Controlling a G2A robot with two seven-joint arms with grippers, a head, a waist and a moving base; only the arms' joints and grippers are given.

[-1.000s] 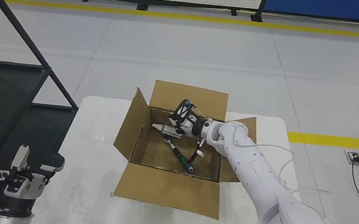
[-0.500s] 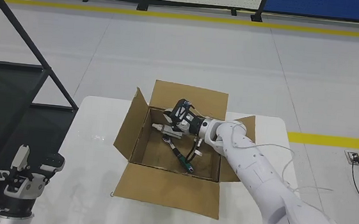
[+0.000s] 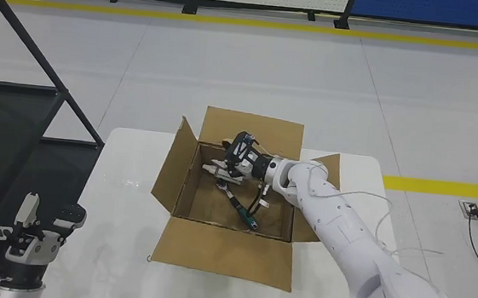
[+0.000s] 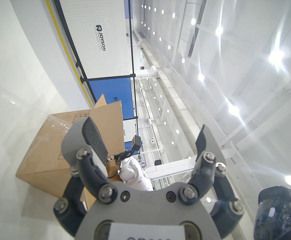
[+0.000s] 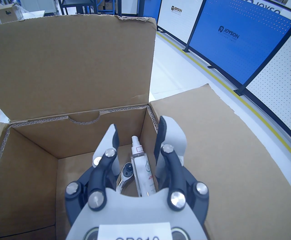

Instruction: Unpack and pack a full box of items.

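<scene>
Lying in the box [image 5: 79,134], bottle [image 5: 142,168] and ratchet [image 5: 126,172] sit under the spread right gripper [image 5: 138,123].

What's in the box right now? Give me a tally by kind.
Spray bottle: 1
Ratchet wrench: 1
Total visible in the cardboard box: 2. Both lie under the open right claw.
</scene>
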